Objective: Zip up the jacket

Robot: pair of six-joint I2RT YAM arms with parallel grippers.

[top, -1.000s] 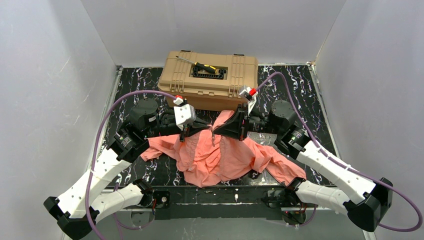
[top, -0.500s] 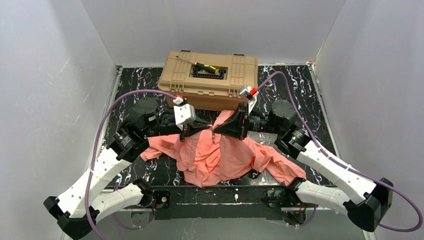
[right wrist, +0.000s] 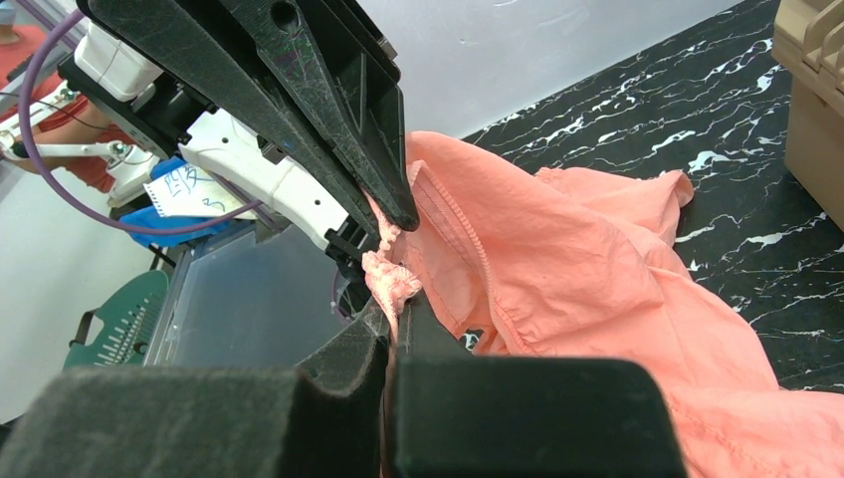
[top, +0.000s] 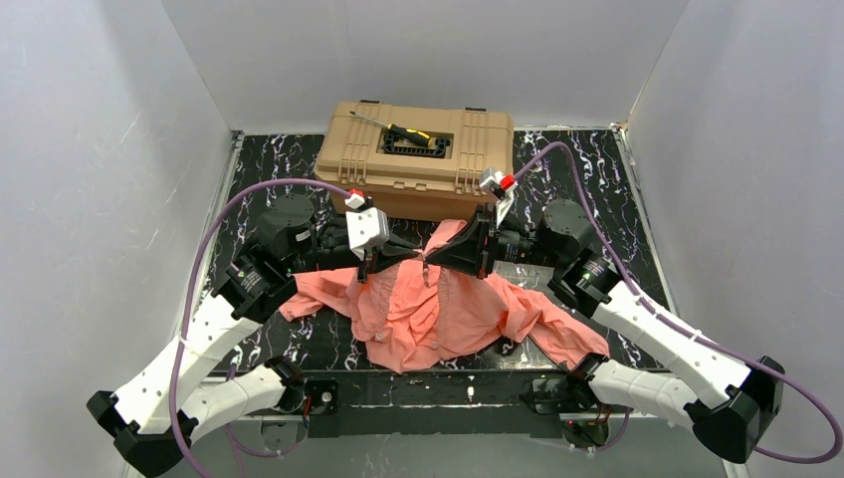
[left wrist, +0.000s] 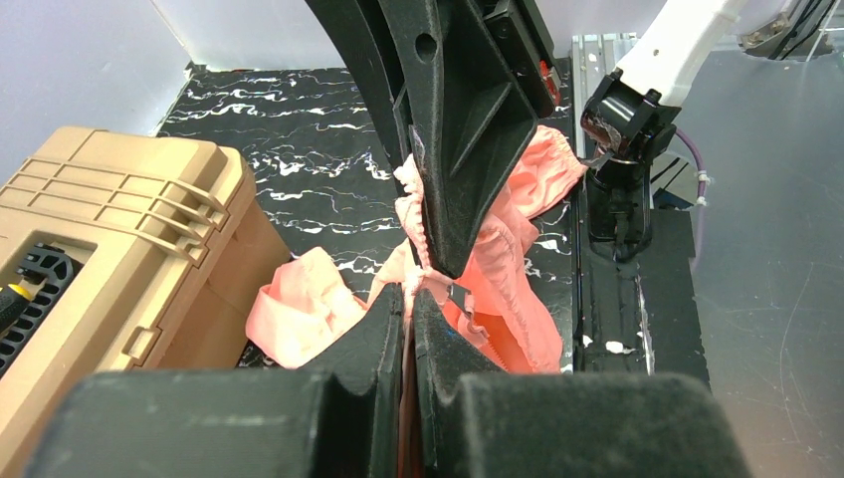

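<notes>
The salmon-pink jacket point(top: 438, 319) lies crumpled on the black marbled table, with one sleeve trailing right toward the front edge. Its upper front edge is lifted between the two grippers, which meet tip to tip just in front of the toolbox. My left gripper point(top: 415, 253) is shut on a thin strip of jacket fabric point(left wrist: 409, 299). A small metal zipper pull point(left wrist: 459, 295) hangs just right of its fingertips. My right gripper point(top: 431, 257) is shut on a bunched fabric edge point(right wrist: 390, 281). The zipper's lower run is hidden in the folds.
A tan toolbox point(top: 418, 154) stands right behind the grippers, with a screwdriver point(top: 398, 129) on its lid. White walls enclose the table on three sides. A green plastic basket point(right wrist: 249, 309) shows beyond the table in the right wrist view.
</notes>
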